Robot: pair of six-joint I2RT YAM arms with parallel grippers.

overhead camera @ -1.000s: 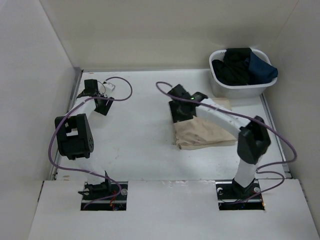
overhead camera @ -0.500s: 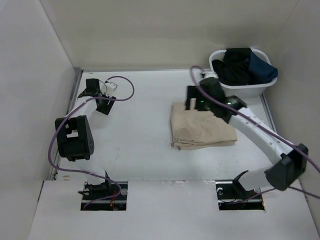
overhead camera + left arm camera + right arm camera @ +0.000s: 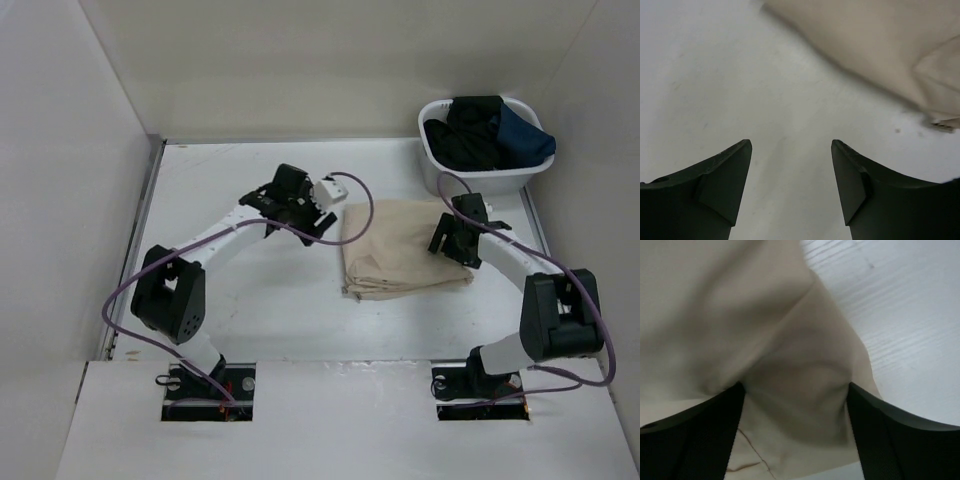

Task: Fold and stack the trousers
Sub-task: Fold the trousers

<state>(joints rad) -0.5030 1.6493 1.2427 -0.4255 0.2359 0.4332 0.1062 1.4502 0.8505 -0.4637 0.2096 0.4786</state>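
Top external: one folded pair of trousers (image 3: 400, 250) flat on the surface (image 3: 250, 285), one basket (image 3: 437, 168) of dark clothes beyond the right gripper (image 3: 795, 390). Two grippers, both spread wide, grasping nothing. Left gripper (image 3: 791, 150) over bare surface, trousers just ahead and to its right. Right gripper low over the trousers' edge, cloth beneath its fingers.

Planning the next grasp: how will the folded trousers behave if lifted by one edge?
Probably floppy: the trousers are soft, creased cloth, so the fold would sag open. Pushed, they may bunch rather than slide; their layers lie loose on the table.
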